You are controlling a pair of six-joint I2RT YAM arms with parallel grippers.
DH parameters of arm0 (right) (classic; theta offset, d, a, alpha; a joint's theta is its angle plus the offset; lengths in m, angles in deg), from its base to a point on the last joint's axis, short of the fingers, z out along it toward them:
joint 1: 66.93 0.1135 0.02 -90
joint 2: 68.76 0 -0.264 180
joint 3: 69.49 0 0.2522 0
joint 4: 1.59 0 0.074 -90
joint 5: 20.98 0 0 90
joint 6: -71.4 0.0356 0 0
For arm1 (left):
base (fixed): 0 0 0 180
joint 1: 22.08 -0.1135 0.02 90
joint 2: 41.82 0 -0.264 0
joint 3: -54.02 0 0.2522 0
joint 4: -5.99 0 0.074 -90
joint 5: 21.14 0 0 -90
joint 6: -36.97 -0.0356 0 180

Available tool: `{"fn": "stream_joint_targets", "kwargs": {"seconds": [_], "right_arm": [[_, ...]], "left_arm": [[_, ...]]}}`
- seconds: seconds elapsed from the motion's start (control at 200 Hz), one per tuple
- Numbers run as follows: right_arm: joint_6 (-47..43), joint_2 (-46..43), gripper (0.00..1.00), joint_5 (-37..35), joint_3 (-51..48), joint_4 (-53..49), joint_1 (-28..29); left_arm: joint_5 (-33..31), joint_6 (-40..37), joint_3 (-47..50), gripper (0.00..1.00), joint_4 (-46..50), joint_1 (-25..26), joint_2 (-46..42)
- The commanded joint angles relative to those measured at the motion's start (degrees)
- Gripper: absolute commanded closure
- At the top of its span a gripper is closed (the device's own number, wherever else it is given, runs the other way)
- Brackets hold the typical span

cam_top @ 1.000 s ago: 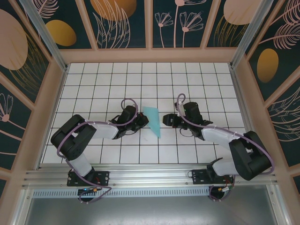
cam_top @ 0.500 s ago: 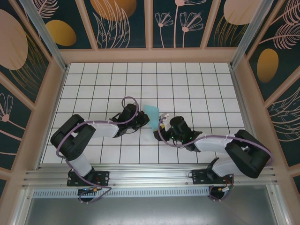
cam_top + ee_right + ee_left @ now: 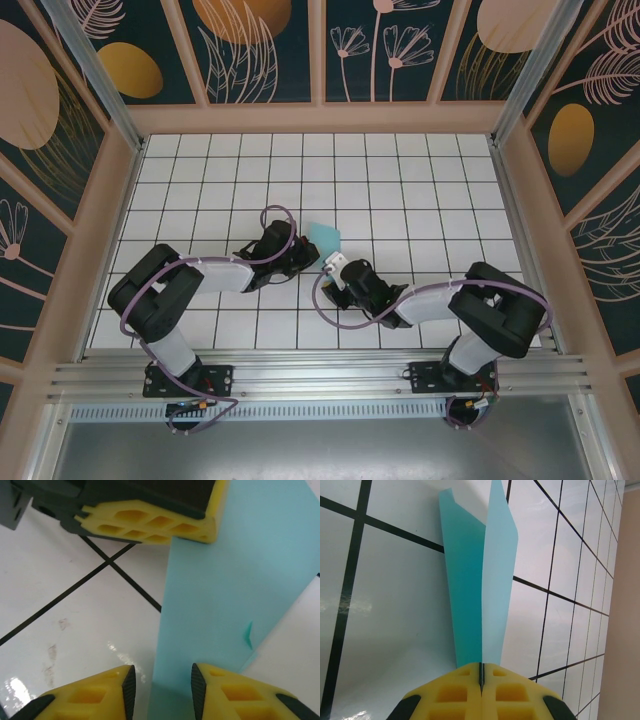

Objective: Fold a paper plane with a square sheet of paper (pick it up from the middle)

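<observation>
Now left hand (image 3: 481, 669) clamped on folded paper (image 3: 482, 580), long axis straight out from it; right hand (image 3: 162, 675) part-open, straddling edge.

Paper plane (image 3: 475, 595) in left fingers (image 3: 455, 695)

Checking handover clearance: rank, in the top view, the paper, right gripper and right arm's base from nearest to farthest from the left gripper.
1. paper, pinched in the left gripper.
2. right gripper, just to its right.
3. right arm's base, at the near edge, far right.
</observation>
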Motion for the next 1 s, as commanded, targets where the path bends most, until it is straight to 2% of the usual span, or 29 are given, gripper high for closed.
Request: {"fn": "stream_joint_targets", "kwargs": {"seconds": [0.0, 0.21, 0.415, 0.535, 0.611, 0.786, 0.881, 0.996], "right_arm": [[-1.9, 1.5, 0.68, -3.1, 1.7, 3.1, 0.7], [-1.9, 2.6, 0.81, -5.1, 2.3, 2.6, 1.3], [-1.1, 1.5, 0.86, -6.9, 1.7, 3.3, 1.4], [-0.8, 1.0, 0.93, -7.3, 1.6, 3.4, 1.4], [-0.8, 0.8, 0.99, -6.9, 1.5, 3.3, 1.4], [-0.3, 0.0, 1.00, -3.7, 1.4, 3.7, 1.3], [0.2, -0.6, 1.00, -2.8, 1.0, 4.7, 1.2], [0.5, -1.1, 1.00, -1.6, 0.7, 5.5, 0.9]], "left_arm": [[0.6, 0.5, -1.1, 1.00, 0.7, 0.1, -0.2], [0.0, 0.8, -0.4, 1.00, 0.7, 0.1, -0.8], [-1.0, 0.6, 0.0, 1.00, 1.6, 0.0, -1.6], [-1.3, 0.4, -0.3, 1.00, 2.1, 0.0, -1.8], [-2.2, -0.1, -0.2, 0.88, 2.8, -0.1, -2.8], [-5.5, -2.0, 0.3, 0.76, 5.4, -0.2, -6.7], [-6.1, -3.1, 0.3, 0.55, 6.7, -0.3, -7.5], [-5.4, -3.1, 0.9, 0.47, 6.5, -0.3, -6.8]]}}
